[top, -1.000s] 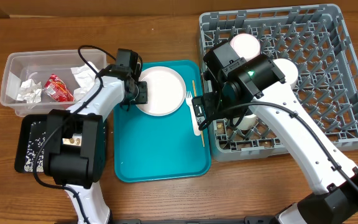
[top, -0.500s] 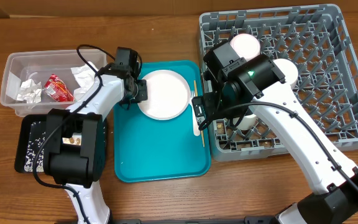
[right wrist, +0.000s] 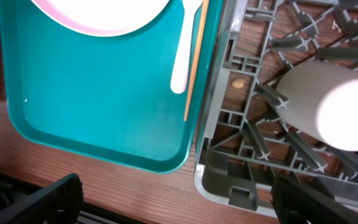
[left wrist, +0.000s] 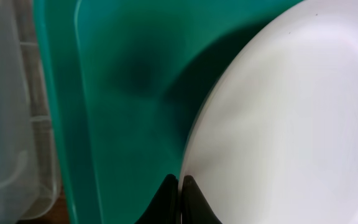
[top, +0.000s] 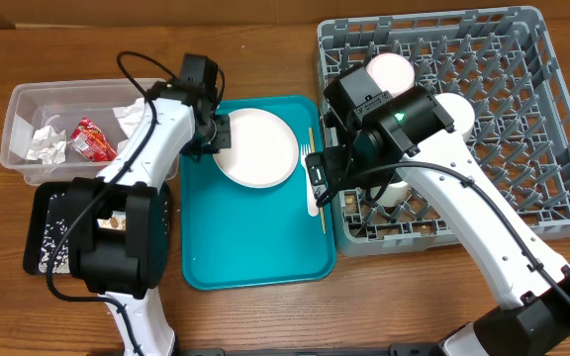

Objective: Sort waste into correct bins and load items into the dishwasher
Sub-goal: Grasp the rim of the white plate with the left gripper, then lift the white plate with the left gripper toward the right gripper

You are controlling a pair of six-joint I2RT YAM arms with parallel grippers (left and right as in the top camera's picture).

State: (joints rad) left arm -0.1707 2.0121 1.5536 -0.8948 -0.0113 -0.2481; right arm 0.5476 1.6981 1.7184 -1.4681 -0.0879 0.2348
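I see my left gripper [left wrist: 180, 190] pinched shut on the near rim of the plate [left wrist: 291, 112], plate stretching ahead of it over the tray [left wrist: 117, 93], my right gripper [top: 319, 176] spread wide and holding nothing, fork [right wrist: 182, 50] and stick [right wrist: 194, 68] ahead of it, rack [right wrist: 241, 124] to its right

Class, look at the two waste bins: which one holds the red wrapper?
The clear plastic tub: the red wrapper lies inside it among white napkins. The black tray has none.
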